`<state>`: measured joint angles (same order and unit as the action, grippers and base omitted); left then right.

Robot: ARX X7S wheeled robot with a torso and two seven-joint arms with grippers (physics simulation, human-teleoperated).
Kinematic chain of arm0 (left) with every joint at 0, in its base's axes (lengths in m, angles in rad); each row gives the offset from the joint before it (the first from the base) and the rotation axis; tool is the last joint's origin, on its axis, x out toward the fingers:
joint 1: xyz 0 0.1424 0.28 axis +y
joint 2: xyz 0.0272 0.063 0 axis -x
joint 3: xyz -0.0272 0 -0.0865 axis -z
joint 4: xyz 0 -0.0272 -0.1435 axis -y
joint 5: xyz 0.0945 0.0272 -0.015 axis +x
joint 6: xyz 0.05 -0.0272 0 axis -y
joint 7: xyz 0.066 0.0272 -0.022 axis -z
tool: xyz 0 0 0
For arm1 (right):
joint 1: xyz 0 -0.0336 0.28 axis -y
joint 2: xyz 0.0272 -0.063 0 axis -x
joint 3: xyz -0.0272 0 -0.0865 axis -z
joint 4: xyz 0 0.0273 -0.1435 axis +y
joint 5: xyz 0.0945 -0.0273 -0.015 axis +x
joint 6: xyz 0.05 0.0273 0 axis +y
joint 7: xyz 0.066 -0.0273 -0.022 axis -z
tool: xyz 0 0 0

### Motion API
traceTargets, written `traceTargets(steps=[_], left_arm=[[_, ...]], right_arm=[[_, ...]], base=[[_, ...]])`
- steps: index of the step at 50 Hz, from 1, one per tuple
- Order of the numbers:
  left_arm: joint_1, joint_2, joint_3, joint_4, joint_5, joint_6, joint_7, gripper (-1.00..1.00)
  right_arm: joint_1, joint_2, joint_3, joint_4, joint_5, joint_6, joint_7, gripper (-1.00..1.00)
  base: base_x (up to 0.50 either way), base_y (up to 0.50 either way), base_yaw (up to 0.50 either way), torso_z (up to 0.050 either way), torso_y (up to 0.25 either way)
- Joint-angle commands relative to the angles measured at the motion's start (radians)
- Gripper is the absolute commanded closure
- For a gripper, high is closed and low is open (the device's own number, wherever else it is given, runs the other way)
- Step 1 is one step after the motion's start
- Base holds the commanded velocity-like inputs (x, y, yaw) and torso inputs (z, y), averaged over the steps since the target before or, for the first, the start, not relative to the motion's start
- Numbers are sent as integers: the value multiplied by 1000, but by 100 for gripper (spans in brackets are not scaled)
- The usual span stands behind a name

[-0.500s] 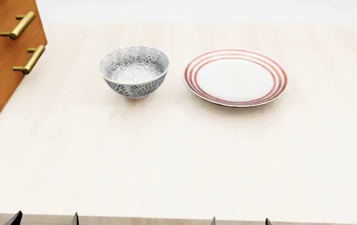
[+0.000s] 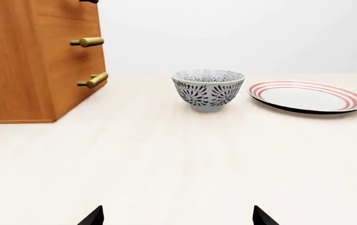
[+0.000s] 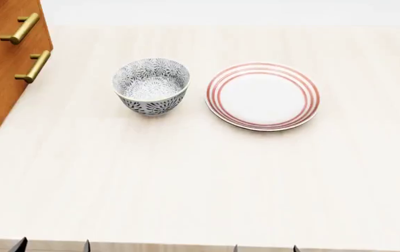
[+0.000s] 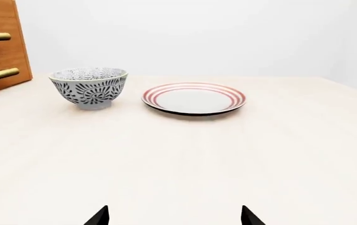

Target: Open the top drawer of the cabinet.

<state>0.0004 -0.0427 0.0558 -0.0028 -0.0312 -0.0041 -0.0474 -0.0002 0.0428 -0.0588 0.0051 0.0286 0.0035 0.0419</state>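
Head view shows only the dark tips of both grippers at the lower edge: the left gripper (image 3: 52,245) and the right gripper (image 3: 265,248) each appear as two small points set apart, with nothing between them. In the wrist views the same holds: the left gripper (image 2: 178,216) and the right gripper (image 4: 173,215) both stand wide apart and hold nothing, with most of each finger cut off by the frame.

Ahead of the left gripper lies bare pale wooden tabletop (image 3: 200,178). Farther ahead and off to its left side stands the orange-brown wood-grain cabinet (image 2: 28,61), well apart from both grippers. It is cut off by the frame in every view; two brass bar handles (image 2: 87,42) show clearly, and a dark sliver of a third sits at the upper edge of the left wrist view. The top drawer itself cannot be made out, so which visible front is uppermost cannot be told.

Ahead, between the two grippers' lines, sits a blue-and-white patterned ceramic bowl (image 3: 151,85), upright. Just beside it, ahead of the right gripper, lies a white plate with red rings (image 3: 263,96), apart from the bowl.
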Motion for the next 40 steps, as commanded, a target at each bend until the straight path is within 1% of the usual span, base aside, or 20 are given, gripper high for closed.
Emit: traceTargets(steps=[1, 15, 40], left_arm=[[1, 12, -13, -4, 15, 0, 15, -100], [0, -17, 22, 5, -7, -14, -21, -100], [-4, -47, 60, 2, -32, -12, -58, -100]], right_arm=[[-1, -12, 12, 1, -13, -1, -14, -100], [1, 16, -21, 2, 15, -2, 19, -100], [4, 46, -56, 3, 46, -5, 54, -100]], base=[[0, 0, 0, 0, 0], [0, 0, 0, 0, 0], [0, 0, 0, 50, 0]])
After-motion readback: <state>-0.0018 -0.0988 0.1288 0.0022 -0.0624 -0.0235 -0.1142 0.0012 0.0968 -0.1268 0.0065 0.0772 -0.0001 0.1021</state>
